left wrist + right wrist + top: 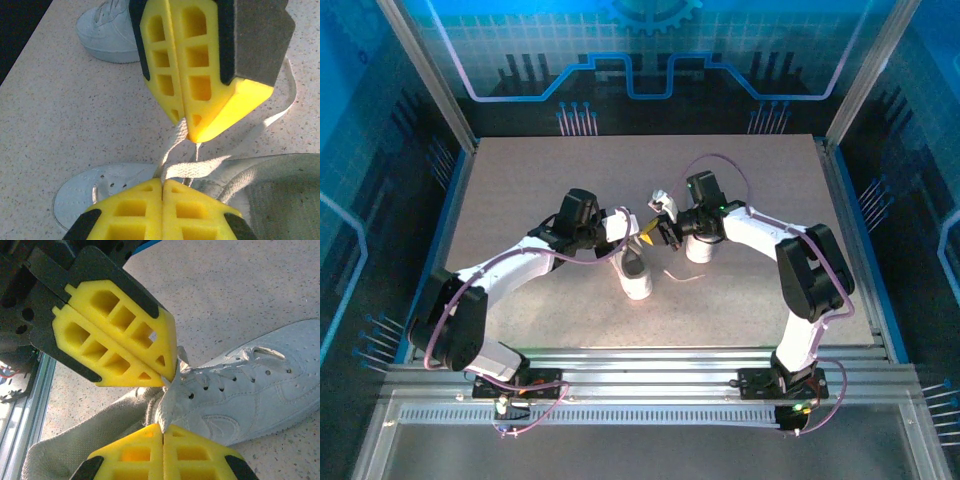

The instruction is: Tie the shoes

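Yellow-padded left gripper (pixel 162 184) was clamped tight on the pale flat laces (pixel 175 144). Yellow-padded right gripper (pixel 163 426) was pinched closed on them as well. The tips were close together with a strand stretched between them. Both sat just over the throat of the white low-top sneaker with perforated toe (pixel 636 278), mid-table, toe away from the arm bases. The other white sneaker (pixel 700 250) stood just to its right, near but apart.

Speckled beige tabletop (pixel 520 190) was bare on every side. Both shoes were well clear of the left, right and far edges, and of the aluminium rails (pixel 650 365) along the near edge, with open room around both arms.

In the top view the second sneaker was half under the right arm. In the left wrist view it was cut off by the frame edge. Laces at the tips were too bunched to tell whether a knot existed. One loose lace end (pixel 682 274) lay on the table right of the near sneaker.
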### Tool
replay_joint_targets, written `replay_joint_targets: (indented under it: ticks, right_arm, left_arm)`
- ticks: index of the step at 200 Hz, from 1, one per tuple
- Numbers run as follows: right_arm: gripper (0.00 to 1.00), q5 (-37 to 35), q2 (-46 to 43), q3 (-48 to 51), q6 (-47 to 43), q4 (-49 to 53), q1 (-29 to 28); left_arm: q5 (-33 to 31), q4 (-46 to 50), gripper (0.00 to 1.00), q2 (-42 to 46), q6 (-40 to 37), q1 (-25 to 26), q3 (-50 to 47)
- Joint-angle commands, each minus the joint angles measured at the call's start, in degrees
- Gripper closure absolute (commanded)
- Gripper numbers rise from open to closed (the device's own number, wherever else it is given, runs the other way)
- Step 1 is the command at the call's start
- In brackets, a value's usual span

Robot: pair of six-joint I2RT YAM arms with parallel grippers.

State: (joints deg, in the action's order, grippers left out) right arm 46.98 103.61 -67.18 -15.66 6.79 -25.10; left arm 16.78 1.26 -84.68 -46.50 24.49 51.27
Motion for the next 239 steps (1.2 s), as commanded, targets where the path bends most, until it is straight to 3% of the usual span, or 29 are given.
replay_joint_targets:
  ticks: [1, 68, 96, 145, 177, 239]
  right_arm:
    - [1.0, 0.4, -1.7, 0.3, -0.9, 0.2, -0.4]
    - [1.0, 0.1, -0.6, -0.9, -1.7, 1.6, -1.5]
    - [1.0, 0.0, -0.4, -1.4, -2.0, 2.0, -1.9]
    - [1.0, -0.4, 0.1, -2.2, -3.2, 3.5, -2.5]
    - [1.0, -0.6, 0.6, -2.4, -3.7, 4.1, -2.6]
    - [1.0, -0.5, 0.9, -3.6, -5.1, 5.8, -2.5]
  left_arm:
    - [1.2, -0.8, 1.0, 1.2, 1.0, -0.1, 0.0]
    - [1.2, -1.7, 1.0, -1.1, 0.8, 1.4, 0.3]
    - [0.8, -2.1, 0.89, -1.6, 0.6, 1.5, 0.5]
    - [0.1, -3.4, 0.89, -2.1, 0.6, 1.5, 0.1]
    - [-0.6, -5.6, 0.69, -1.5, 0.1, 1.5, -1.1]
    - [-0.8, -5.7, 0.54, -1.0, -3.9, 1.4, -1.8]
